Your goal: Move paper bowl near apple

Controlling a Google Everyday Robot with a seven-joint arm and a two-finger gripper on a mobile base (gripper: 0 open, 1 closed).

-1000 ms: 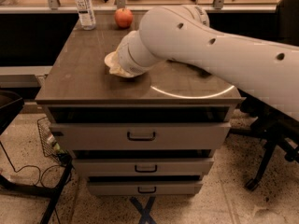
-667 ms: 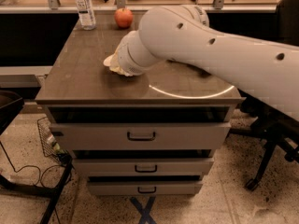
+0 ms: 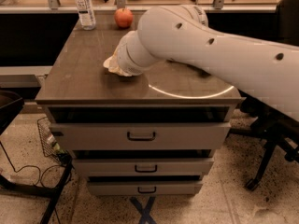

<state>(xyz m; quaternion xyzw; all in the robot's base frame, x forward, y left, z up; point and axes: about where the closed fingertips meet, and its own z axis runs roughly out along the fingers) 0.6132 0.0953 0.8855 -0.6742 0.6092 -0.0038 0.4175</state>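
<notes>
On the dark brown table (image 3: 84,78), left of the middle, the paper bowl (image 3: 110,64) shows only as a pale crumpled edge sticking out from under the end of the robot's arm (image 3: 196,45). That thick white arm reaches in from the right and crosses most of the table top, its rounded end low over the bowl. The hand (image 3: 122,70) is at that end, right at the bowl, and the arm's bulk covers nearly all of it, so I cannot tell whether it is clenched on the bowl or released. The bowl seems to rest on the table or just above it; the view does not settle which.

At the back edge of the table the apple (image 3: 124,17) sits upright, red with a yellowish patch, well apart from the bowl and straight behind it. A clear plastic bottle (image 3: 84,7) with a white label stands to the apple's left, near the back left corner. A thin pale arc (image 3: 187,91) curves across the table top below the arm.

Under the top are three drawers (image 3: 141,135) with dark handles. A wire basket (image 3: 46,139) stands on the floor at the left, and a chair base (image 3: 266,164) with castors shows at the right
</notes>
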